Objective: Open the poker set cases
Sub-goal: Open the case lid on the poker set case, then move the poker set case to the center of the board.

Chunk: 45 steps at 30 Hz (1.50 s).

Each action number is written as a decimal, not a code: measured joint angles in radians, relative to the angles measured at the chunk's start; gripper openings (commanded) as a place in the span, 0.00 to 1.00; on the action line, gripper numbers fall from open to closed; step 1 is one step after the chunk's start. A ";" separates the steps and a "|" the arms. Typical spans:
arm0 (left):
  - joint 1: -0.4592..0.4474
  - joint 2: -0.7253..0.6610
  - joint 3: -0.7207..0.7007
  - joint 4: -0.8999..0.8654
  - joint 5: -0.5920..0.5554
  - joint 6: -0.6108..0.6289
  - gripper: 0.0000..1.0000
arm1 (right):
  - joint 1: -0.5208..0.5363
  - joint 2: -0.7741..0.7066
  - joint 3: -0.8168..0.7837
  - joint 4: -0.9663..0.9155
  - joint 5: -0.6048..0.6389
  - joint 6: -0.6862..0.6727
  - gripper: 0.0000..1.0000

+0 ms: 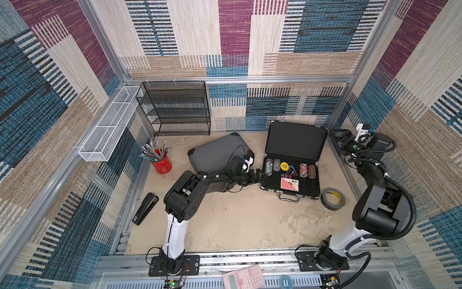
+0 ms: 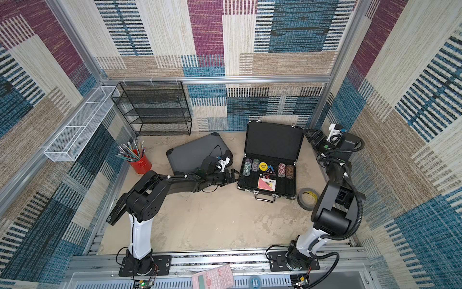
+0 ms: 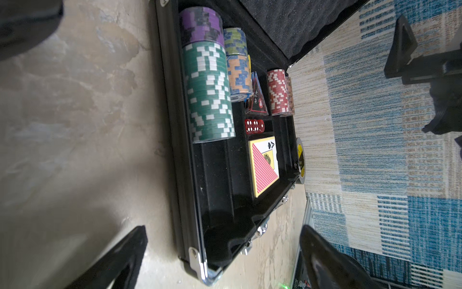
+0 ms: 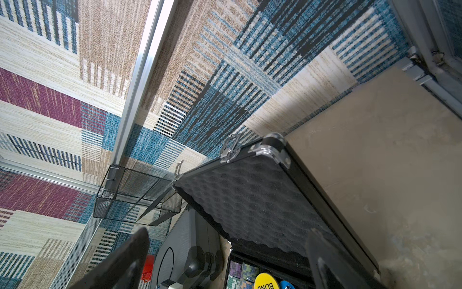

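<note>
The black poker set case [image 1: 297,140] [image 2: 273,140] lies open at centre right. Its foam-lined lid [image 4: 250,200] stands upright near the back wall, and chips, dice and cards sit in the base [image 3: 220,180]. To its left the grey poker set case [image 1: 215,150] [image 2: 192,152] [image 4: 185,240] lies flat and closed, partly hidden by my left arm. My left gripper [image 1: 260,176] [image 2: 233,175] [image 3: 223,229] is open beside the black case's left side and holds nothing. My right gripper [image 1: 336,136] [image 2: 310,135] [image 4: 228,230] hangs open, just right of the lid's top corner.
A black wire-mesh shelf [image 1: 177,107] stands at the back left, and a white mesh basket [image 1: 110,125] hangs on the left wall. A red cup of pencils [image 1: 162,162] and a stapler [image 1: 145,207] sit left. A tape roll [image 1: 333,199] lies right of the black case, and a pink calculator [image 1: 243,276] at the front rail.
</note>
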 measured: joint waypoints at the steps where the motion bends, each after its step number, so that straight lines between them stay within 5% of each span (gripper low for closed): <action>1: 0.000 0.003 0.002 0.000 0.001 0.000 0.97 | 0.000 0.008 0.006 0.001 0.000 0.000 1.00; 17: -0.008 0.063 0.064 0.023 0.029 -0.013 0.96 | 0.000 -0.047 -0.071 -0.047 0.080 -0.084 1.00; 27: -0.026 0.102 0.129 -0.025 0.020 -0.014 0.90 | 0.000 -0.062 -0.287 -0.112 0.184 -0.192 0.81; 38: -0.044 0.136 0.214 -0.167 -0.026 0.005 0.69 | 0.038 0.029 -0.282 -0.181 0.263 -0.277 0.61; 45: -0.063 0.156 0.249 -0.236 -0.020 0.038 0.47 | 0.078 0.100 -0.258 -0.223 0.335 -0.314 0.58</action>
